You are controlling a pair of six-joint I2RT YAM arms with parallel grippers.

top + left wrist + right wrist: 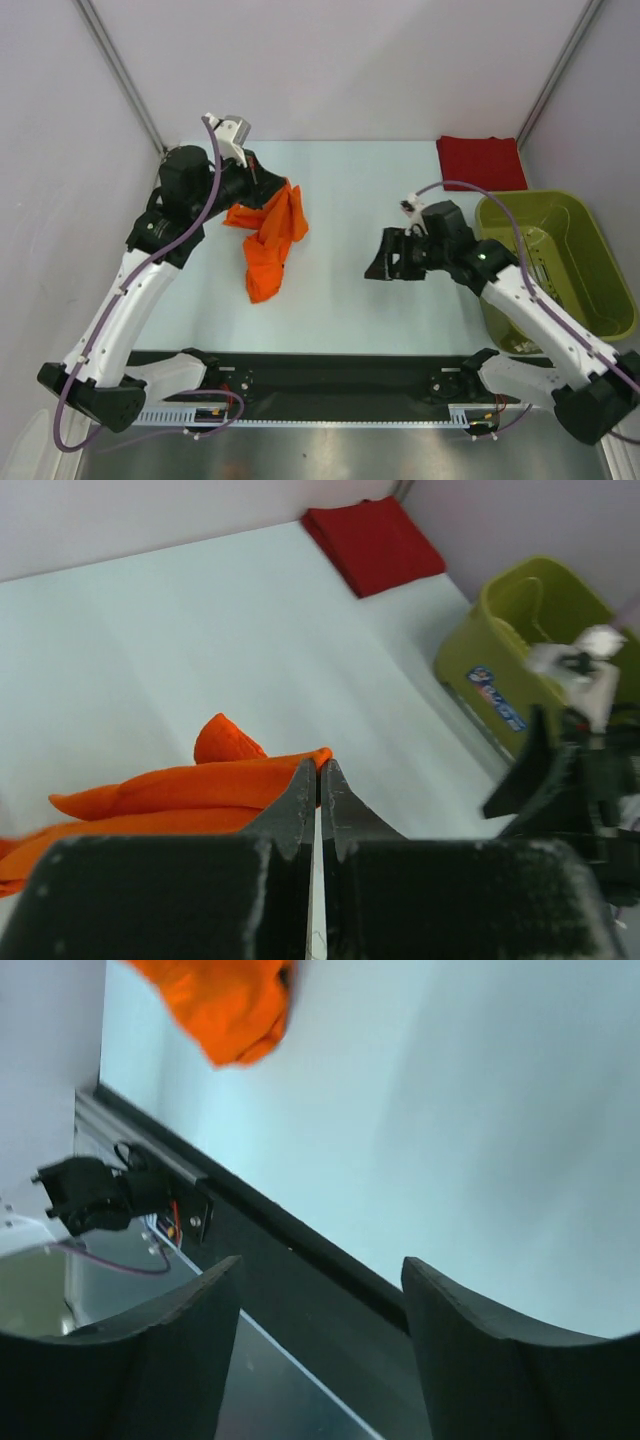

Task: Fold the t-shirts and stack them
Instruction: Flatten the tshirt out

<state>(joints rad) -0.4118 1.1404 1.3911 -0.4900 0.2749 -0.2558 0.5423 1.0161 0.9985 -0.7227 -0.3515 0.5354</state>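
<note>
**While left gripper (320,780) is pinching orange t-shirt (272,240), right gripper (320,1300) is hanging spread**

Clamped at one edge, the orange t-shirt is dangling bunched over the left side of the table (350,200). The right gripper is hovering mid-table, holding nothing. The dark red t-shirt (480,160) is lying folded at the far right corner, beside the olive-green basket (530,198).
</note>
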